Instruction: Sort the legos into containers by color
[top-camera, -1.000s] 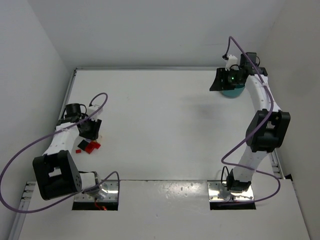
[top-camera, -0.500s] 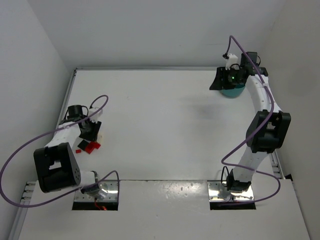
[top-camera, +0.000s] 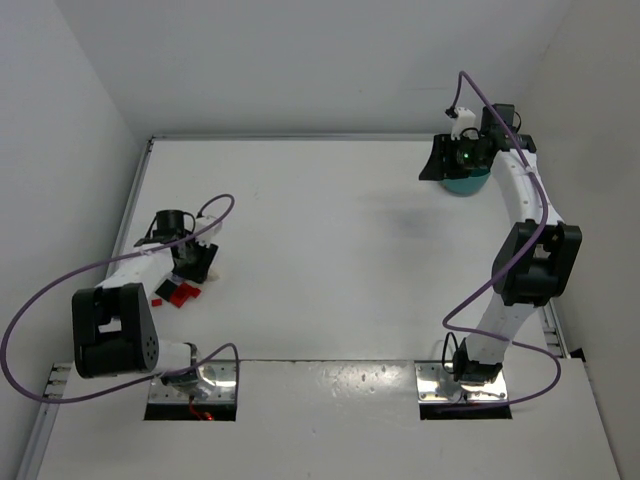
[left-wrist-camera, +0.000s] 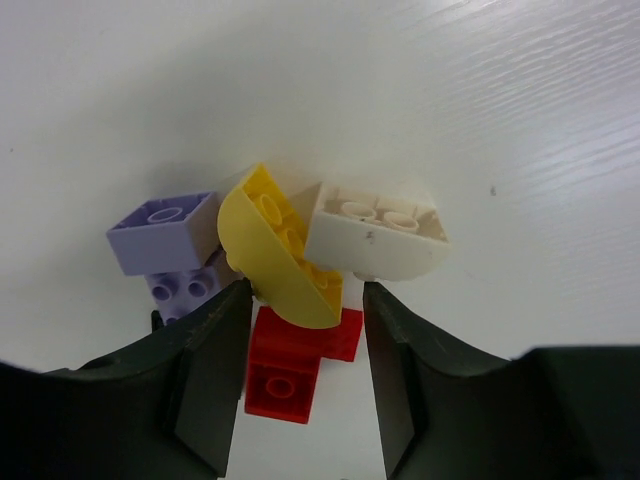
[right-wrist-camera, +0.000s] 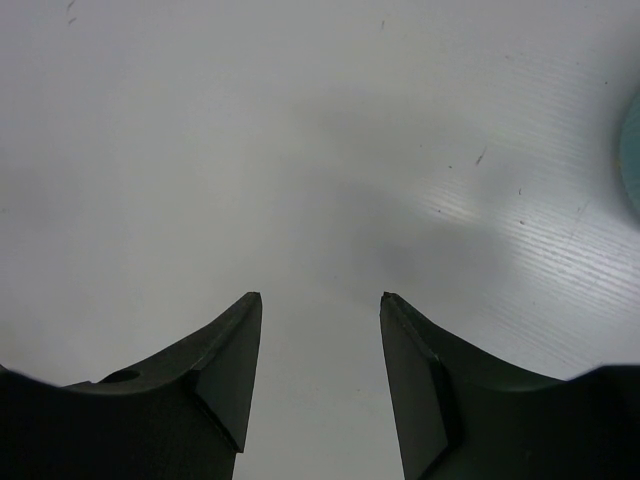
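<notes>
White table (top-camera: 330, 260): my left gripper (left-wrist-camera: 305, 292) hangs wide over the lego pile (top-camera: 182, 293), near left. The yellow brick (left-wrist-camera: 270, 250) looks light, hard, slick; I'd pinch its flat sides. My right gripper (right-wrist-camera: 320, 300) gapes by the far teal dish (top-camera: 466, 184).

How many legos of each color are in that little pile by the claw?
Yellow lego: 1
Cream-white lego: 1
Purple legos: 2
Red legos: 2
Black lego: 1
Total: at least 7. The purple and red ones overlap, so those counts are my best guess.
</notes>
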